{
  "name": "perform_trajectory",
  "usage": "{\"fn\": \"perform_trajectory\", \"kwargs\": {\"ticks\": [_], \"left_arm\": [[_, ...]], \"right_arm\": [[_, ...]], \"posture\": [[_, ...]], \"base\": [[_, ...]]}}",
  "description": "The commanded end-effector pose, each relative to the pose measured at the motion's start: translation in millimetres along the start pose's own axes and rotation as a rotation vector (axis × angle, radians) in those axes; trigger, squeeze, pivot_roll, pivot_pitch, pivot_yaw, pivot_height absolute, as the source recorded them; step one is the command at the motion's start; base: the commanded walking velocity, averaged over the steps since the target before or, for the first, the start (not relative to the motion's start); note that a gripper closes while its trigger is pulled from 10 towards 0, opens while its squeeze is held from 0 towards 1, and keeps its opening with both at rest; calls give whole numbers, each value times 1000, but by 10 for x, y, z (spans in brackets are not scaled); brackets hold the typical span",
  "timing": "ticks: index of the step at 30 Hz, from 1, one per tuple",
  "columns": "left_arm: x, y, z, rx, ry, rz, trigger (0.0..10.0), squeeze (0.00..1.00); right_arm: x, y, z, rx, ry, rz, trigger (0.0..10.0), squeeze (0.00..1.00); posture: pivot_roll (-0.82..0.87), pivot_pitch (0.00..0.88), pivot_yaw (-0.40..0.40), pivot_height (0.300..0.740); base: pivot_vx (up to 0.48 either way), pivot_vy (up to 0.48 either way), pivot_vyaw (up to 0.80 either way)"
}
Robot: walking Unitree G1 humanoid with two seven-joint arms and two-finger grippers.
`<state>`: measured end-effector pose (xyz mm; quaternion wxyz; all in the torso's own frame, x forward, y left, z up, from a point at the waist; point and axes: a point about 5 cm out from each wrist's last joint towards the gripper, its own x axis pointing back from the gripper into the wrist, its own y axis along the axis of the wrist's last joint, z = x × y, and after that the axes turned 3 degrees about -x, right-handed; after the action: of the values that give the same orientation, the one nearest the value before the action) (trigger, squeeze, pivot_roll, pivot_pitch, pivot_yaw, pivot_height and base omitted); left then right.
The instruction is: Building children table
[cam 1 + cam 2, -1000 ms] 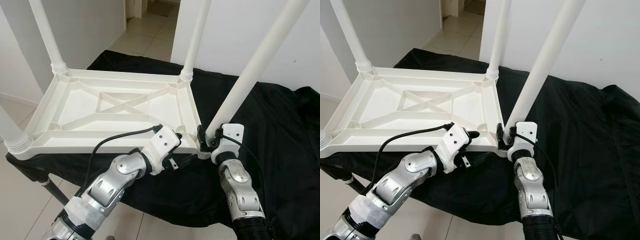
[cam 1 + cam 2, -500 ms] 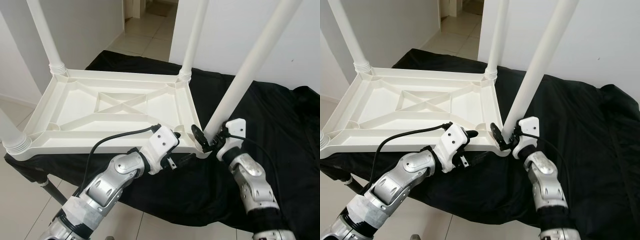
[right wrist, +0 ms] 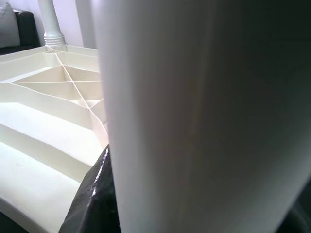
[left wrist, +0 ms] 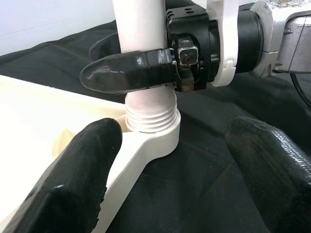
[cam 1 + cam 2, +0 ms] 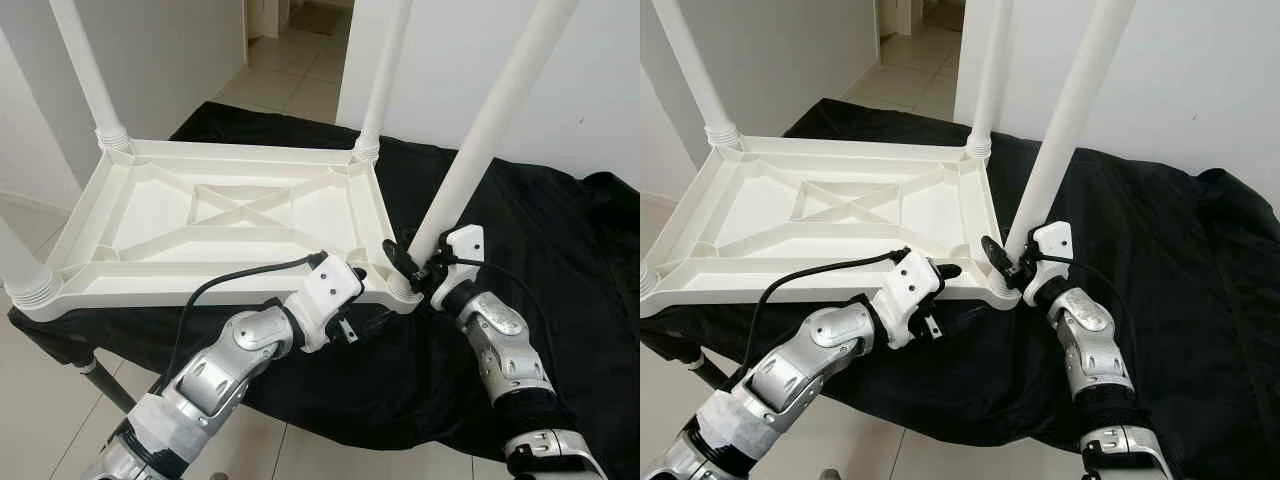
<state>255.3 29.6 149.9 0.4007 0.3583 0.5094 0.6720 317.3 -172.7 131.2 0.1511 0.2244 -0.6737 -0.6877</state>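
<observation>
Where the work stands: while the white plastic children's tabletop (image 5: 200, 215) lies upside down on the black cloth (image 5: 560, 250) spread over a table, we have three white legs standing in their corner sockets and the fourth white plastic leg (image 5: 480, 140) entering the near right corner.
Right gripper: our right gripper (image 5: 412, 268) is clamped on the fourth leg just above its threaded base, one black finger (image 4: 129, 72) lying across the front of the tube.
Left gripper: our left gripper (image 5: 372, 318) hovers with its fingers spread at the tabletop's near edge beside that corner, holding nothing; one finger (image 4: 73, 179) sits over the white rim.
Thread: in the left wrist view several ridges of the threaded collar (image 4: 150, 119) sit above the socket (image 4: 158, 143), as on the other legs, so we cannot judge by them whether the leg is fully screwed home.
Tilt: the leg leans away to the right in the eye views, though perhaps partly from perspective.
How to do it well: we should bring the leg upright over the socket before turning, or the thread may cross.
Bracing: we would press the left gripper onto the rim so the light tabletop cannot spin or slide on the cloth.
Turning: short twists, regripping low on the leg, until the leg sits tight.
</observation>
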Motion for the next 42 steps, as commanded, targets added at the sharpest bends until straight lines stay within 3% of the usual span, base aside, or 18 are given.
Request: {"fn": "perform_trajectory", "kwargs": {"ticks": [1,4,5,6,7,22,26,32,34,37,42], "left_arm": [[15,-10,-84,2,-128,-1,10000,0],[15,-10,-86,3,-128,0,10000,0],[17,-12,-91,4,-129,0,10000,0],[17,-12,-91,4,-129,0,10000,0],[18,-14,-95,5,-131,0,10000,0],[1,-140,-66,-62,-122,71,10000,0],[50,-125,-1,-27,-103,58,10000,0],[58,-118,-11,-22,-107,48,10000,0],[45,-104,-45,-17,-119,35,10000,0],[41,-84,-62,-10,-127,21,10000,0],[48,-90,-63,-9,-134,21,10000,0]], "right_arm": [[40,-79,-23,-16,3,36,0,0],[41,-83,-31,-19,3,32,0,0],[43,-79,-37,-18,-8,28,4784,0],[43,-79,-37,-18,-8,28,4784,0],[44,-66,-33,-24,-15,20,10000,0],[10,-33,-13,-62,-271,6,10000,0],[68,-43,113,-96,-511,10,10000,0],[91,-58,223,-131,-613,5,10000,0],[100,-76,331,-150,-731,17,10000,0],[75,-71,417,-157,-748,20,10000,0],[78,-48,418,-148,-731,10,10000,0]], "posture": [[2,0,-76,740],[2,0,-76,740],[-3,0,-70,740],[-3,0,-70,740],[-4,0,-69,740],[-17,0,-73,740],[-17,0,-78,740],[-17,0,-80,740],[-14,0,-79,740],[-12,0,-78,740],[-12,0,-77,740]], "base": [[0,0,0],[0,0,0],[0,0,0],[0,0,0],[0,0,0],[0,0,0],[0,0,0],[0,0,0],[0,0,0],[0,0,0],[0,0,0]]}}
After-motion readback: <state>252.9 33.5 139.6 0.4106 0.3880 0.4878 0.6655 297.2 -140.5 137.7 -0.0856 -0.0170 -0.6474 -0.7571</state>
